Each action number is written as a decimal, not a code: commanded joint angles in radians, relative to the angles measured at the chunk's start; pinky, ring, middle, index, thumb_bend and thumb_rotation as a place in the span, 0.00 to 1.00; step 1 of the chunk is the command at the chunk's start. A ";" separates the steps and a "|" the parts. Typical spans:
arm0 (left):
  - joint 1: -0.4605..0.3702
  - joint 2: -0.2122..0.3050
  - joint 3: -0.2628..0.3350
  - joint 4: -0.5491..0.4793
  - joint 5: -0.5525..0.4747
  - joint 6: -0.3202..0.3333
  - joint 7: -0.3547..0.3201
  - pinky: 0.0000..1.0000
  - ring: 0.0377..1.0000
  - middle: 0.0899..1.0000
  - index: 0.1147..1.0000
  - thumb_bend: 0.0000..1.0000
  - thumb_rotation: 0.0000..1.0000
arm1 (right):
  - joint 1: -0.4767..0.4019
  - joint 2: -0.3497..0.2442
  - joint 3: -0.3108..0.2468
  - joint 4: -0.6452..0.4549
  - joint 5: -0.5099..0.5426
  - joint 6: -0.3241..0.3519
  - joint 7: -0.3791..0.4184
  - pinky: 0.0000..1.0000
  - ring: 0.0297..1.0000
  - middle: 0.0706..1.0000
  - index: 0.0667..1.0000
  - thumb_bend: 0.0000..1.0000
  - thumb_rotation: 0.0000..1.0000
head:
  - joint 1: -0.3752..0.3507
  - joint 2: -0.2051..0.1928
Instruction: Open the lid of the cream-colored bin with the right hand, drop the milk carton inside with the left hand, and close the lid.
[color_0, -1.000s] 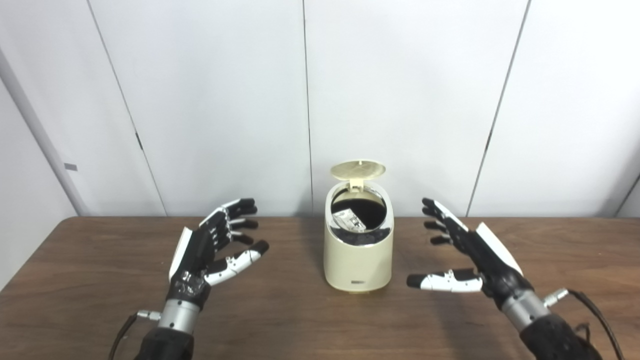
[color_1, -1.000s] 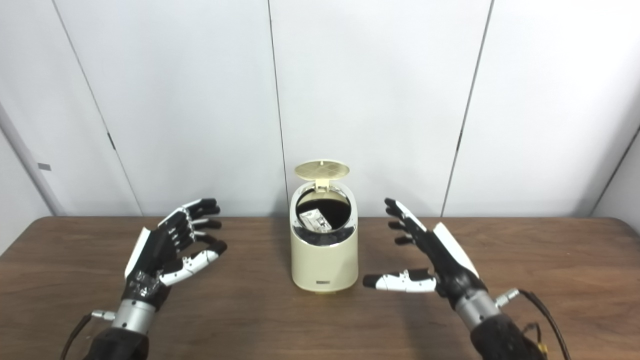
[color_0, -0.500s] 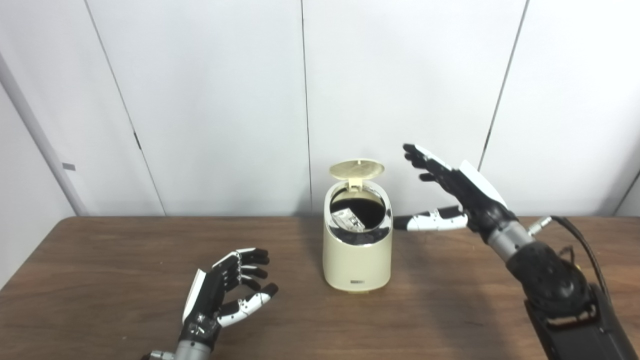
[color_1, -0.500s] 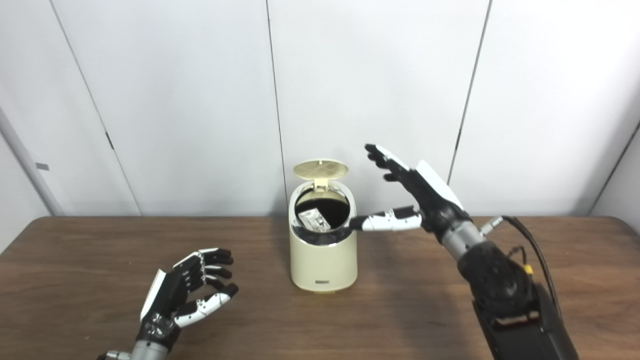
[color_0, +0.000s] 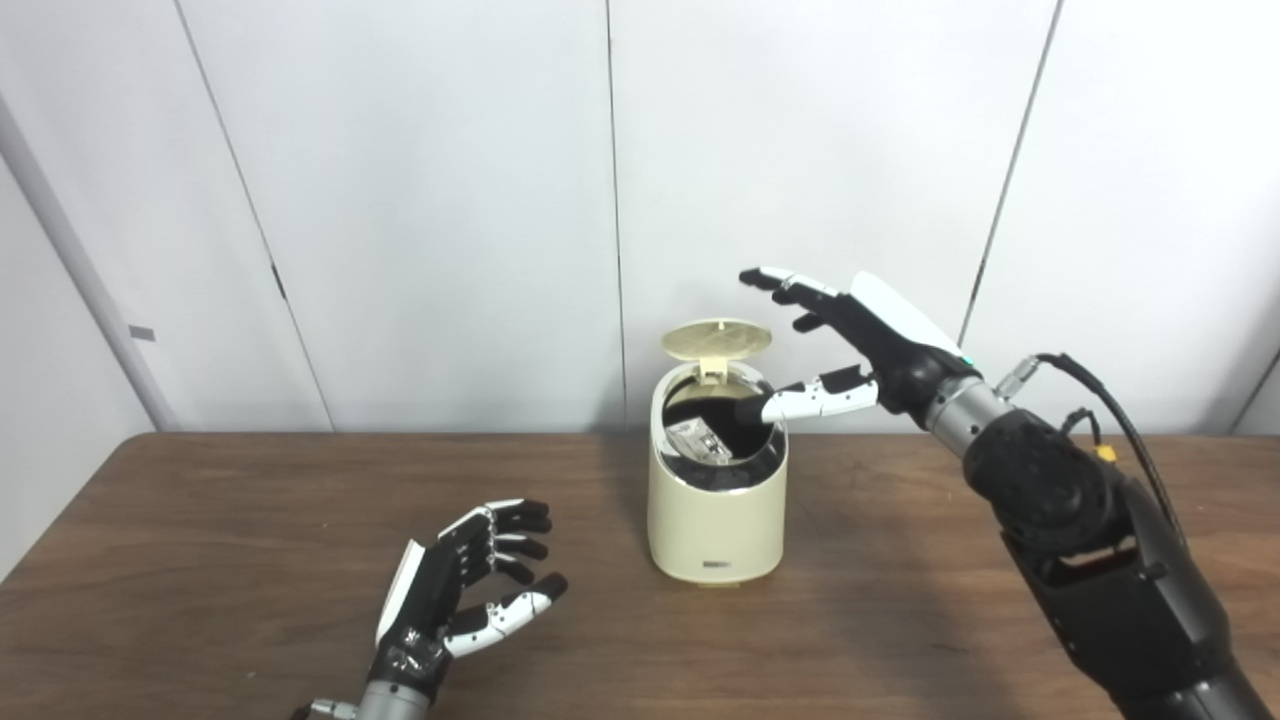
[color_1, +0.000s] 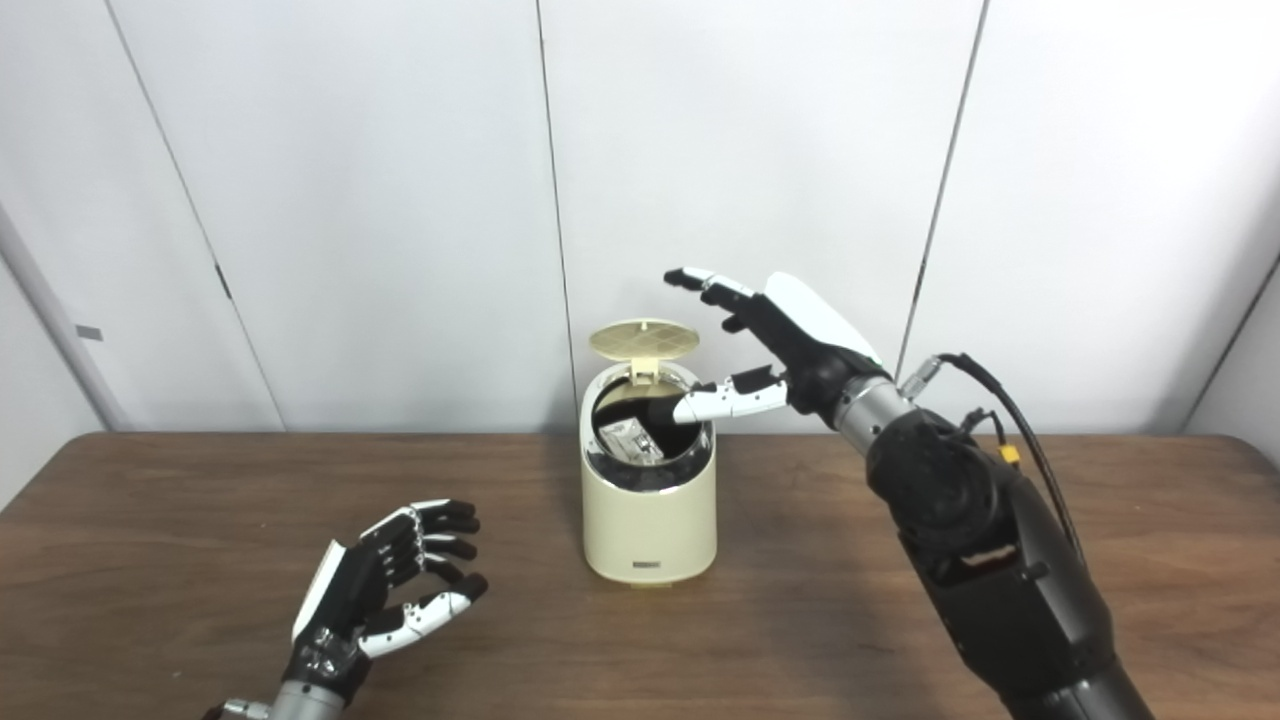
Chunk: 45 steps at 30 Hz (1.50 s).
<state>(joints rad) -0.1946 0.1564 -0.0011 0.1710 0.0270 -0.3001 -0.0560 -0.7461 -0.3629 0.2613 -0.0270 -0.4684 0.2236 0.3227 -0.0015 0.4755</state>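
The cream-colored bin (color_0: 716, 510) stands upright at the middle of the table. Its round lid (color_0: 717, 338) is raised on its rear hinge. The milk carton (color_0: 697, 438) lies inside the dark opening, partly hidden by the rim. My right hand (color_0: 860, 345) is open and raised just right of the lid, fingers stretched above the lid's right edge, thumb over the bin's opening. My left hand (color_0: 465, 585) is open and empty, low over the table at the front left, apart from the bin.
The brown wooden table (color_0: 200, 520) runs across the view. White wall panels (color_0: 450, 200) stand close behind the bin. A cable (color_0: 1100, 400) loops off my right forearm.
My right hand rose from the table right of the bin and moved left, up to the lid's right edge. My left hand drew back toward the front. The lid stayed up.
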 joint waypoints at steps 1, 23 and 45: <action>-0.016 -0.008 0.001 0.013 -0.014 -0.045 -0.004 0.52 0.61 0.66 0.68 0.65 0.15 | -0.070 -0.018 -0.001 -0.021 -0.019 -0.040 0.002 0.82 0.90 0.88 0.86 0.70 0.53 | 0.000 0.003; -0.016 -0.017 0.004 0.013 -0.003 -0.043 -0.005 0.54 0.62 0.67 0.68 0.65 0.14 | -0.023 -0.029 0.002 -0.130 -0.017 -0.094 0.075 0.81 0.92 0.76 0.72 0.70 0.50 | 0.009 0.021; -0.009 -0.013 0.009 -0.009 -0.011 -0.025 -0.019 0.51 0.60 0.68 0.69 0.65 0.15 | 0.070 -0.067 0.017 -0.194 -0.045 -0.118 0.154 0.83 0.92 0.76 0.75 0.70 0.46 | 0.013 0.047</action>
<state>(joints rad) -0.1996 0.1476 0.0041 0.1772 0.0302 -0.3161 -0.0772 -0.6417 -0.4196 0.2899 -0.1900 -0.5071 0.1184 0.4825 0.0092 0.5215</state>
